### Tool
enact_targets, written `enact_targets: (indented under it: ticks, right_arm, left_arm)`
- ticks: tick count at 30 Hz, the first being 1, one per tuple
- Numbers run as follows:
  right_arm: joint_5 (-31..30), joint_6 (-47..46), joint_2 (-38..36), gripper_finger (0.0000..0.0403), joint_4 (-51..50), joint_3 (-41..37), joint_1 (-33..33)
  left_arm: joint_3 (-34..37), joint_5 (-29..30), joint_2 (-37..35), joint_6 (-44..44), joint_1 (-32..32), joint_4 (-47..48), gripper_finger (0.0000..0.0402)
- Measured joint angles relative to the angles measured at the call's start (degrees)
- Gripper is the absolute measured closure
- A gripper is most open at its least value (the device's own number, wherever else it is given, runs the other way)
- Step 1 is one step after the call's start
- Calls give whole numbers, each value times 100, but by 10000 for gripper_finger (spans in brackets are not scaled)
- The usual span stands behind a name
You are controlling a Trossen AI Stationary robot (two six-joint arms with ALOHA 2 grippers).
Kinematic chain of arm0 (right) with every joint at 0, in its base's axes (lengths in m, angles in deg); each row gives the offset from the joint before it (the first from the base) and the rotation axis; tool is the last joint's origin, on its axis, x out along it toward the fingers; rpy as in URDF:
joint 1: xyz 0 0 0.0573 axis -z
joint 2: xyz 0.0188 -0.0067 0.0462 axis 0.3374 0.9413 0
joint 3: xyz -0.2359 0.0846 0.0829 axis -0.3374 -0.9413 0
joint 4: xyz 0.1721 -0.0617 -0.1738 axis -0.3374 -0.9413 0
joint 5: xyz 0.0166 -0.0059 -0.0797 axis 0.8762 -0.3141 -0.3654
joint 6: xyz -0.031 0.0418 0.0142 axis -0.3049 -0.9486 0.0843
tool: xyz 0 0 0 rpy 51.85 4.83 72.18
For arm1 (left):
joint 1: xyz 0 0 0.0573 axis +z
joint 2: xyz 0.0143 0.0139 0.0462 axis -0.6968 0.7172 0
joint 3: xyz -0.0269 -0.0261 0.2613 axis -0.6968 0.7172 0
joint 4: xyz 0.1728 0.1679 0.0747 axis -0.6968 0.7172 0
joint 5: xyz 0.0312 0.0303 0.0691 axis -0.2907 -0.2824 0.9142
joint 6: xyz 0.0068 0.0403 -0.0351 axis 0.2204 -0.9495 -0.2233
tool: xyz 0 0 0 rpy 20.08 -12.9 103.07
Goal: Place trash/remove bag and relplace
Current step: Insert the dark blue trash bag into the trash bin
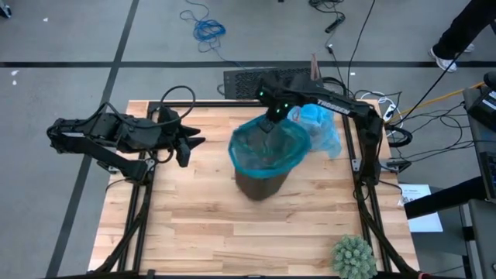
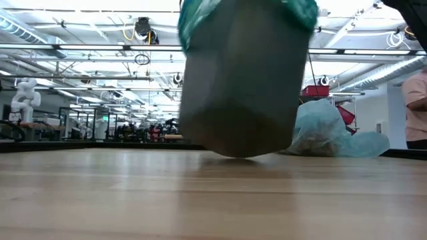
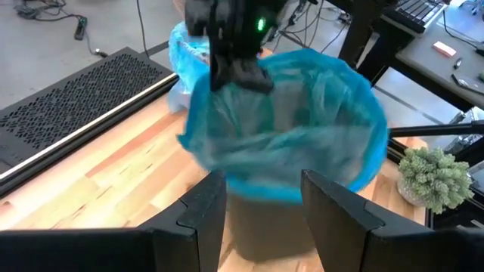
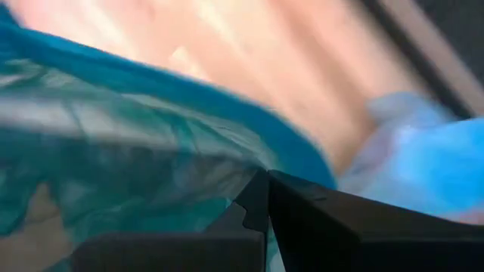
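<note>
The pale blue bag [image 1: 319, 124] lies bunched on the tabletop [image 1: 201, 225] near the back right edge, just behind the bin [image 1: 263, 184]. The right claw [image 1: 269, 124], shut, pinches the teal liner [image 1: 267, 147] at the bin's back rim. The left claw [image 1: 188, 147] hangs open and empty near the left edge, with bare wood out front.

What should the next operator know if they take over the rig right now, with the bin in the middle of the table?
Right gripper: shut on the teal liner at the far rim of the dark bin; the bin looks tipped in the low view.
Left gripper: open, empty, over the table's left side, pointing at the bin.
Pale blue bag: out of the bin, lying on the table beside it, to its right in the high view.
Done: old bag out, teal liner draped over the rim.
Left: seat the liner fully, steady the bin. Trash isn't clearly visible.
</note>
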Motion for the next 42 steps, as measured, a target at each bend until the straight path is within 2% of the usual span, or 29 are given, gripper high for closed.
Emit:
enact_targets:
  ticks: [4, 9, 18, 20, 25, 27, 31, 37, 42]
  right_arm:
    - [467, -134, -11, 403, 147, -378, -32]
    - [446, -313, -179, 403, 334, -425, -204]
    - [465, -551, -1070, 403, 572, -414, -518]
    - [735, -504, -1329, 403, 568, -414, -620]
    - [2004, -482, -1842, 393, 343, -405, -821]
    - [2239, -443, -1897, 372, 73, -403, -868]
    - [2196, -144, -1791, 302, -496, -554, -808]
    - [2483, 721, -1528, 190, -373, -1467, -444]
    - [2872, 1175, -1430, 160, 161, -2166, -179]
  left_arm:
    - [0, -52, 0, 1, 0, 133, 235]
    - [0, -87, 0, -2, 0, 129, 235]
    - [0, -78, 0, -52, 0, 120, 235]
    - [0, -72, 0, -52, 0, 118, 235]
    - [0, -72, 0, -54, 0, 118, 235]
    - [0, -72, 0, -55, 0, 118, 235]
    - [0, -74, 0, -170, 0, 113, 235]
    - [0, -74, 0, -203, 0, 111, 235]
    - [0, -103, 0, -195, 0, 113, 235]
